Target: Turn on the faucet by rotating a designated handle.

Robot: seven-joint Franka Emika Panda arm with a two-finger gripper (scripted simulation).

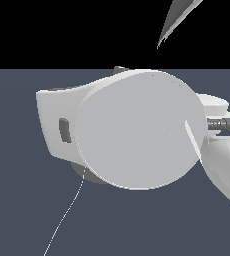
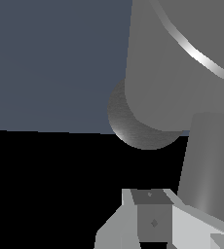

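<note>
My arm fills the middle of the exterior view, its flat round end face turned toward the camera and a dark base edge showing at its lower left. In the wrist view the thick grey cylinder occupies the upper right, with a rounded dark end (image 2: 138, 129) beneath it. A grey column (image 2: 206, 165) at lower right may be the handle; I cannot tell. The gripper (image 2: 150, 223) sits at bottom centre; whether its jaws are wide or narrow cannot be told.
</note>
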